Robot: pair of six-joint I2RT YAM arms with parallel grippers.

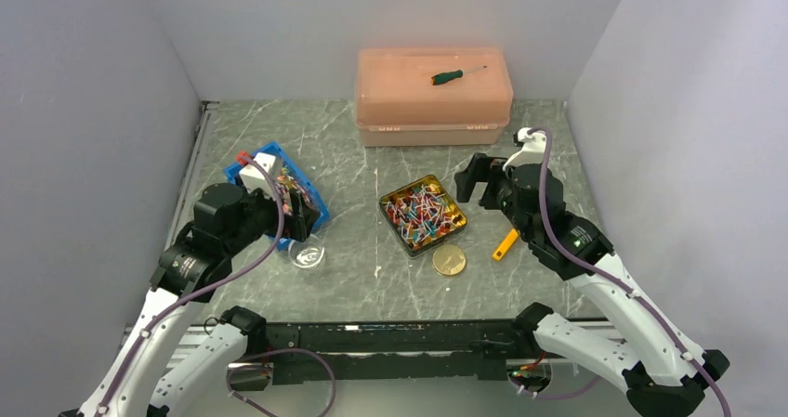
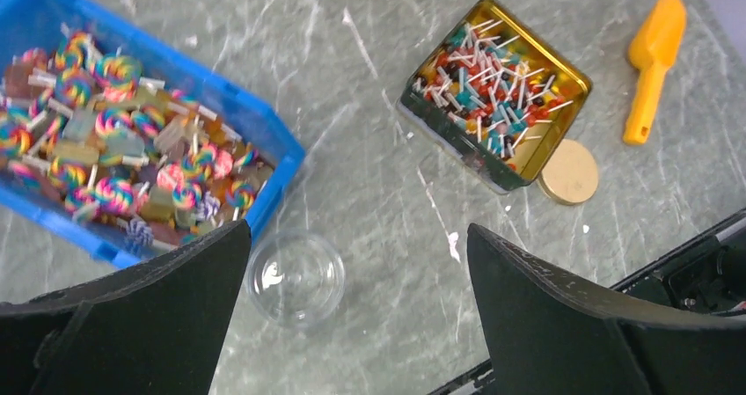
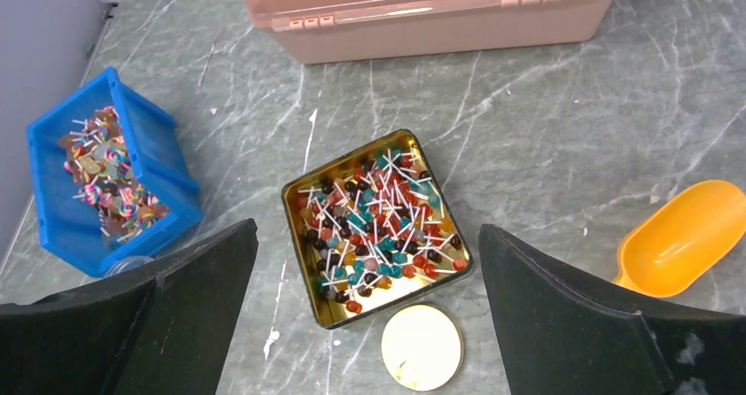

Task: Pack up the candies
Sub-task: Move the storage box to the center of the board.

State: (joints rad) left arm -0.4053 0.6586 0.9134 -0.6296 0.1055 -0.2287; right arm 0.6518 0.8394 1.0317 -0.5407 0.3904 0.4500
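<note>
The candies [image 1: 423, 215] lie in a big mixed heap inside a square gold tin [image 1: 392, 228] in the middle of the gray stone table [image 1: 372, 157]. They are red, blue, orange and green, with little white sticks poking out every way. More candies, with rainbow swirls, fill a blue bin [image 2: 220, 96] on the left side of the table. A small clear cup [image 2: 295, 278] stands just beside the near corner of the blue bin. A round gold lid [image 1: 449, 260] lies flat next to the near corner of the tin. An orange scoop [image 1: 505, 244] lies on the table to the right of the lid. At the back sits a big pink box [image 1: 409, 110] with its lid on, and a green-handled screwdriver [image 1: 448, 77] rests on top of it. The left gripper [image 2: 359, 232] is spread wide with nothing in it. It seems to hang over the near end of the blue bin, though the top view is too small to be sure it is not touching. The right gripper [image 3: 367, 228] is spread wide too, with nothing in it, just to the right of the tin.
</note>
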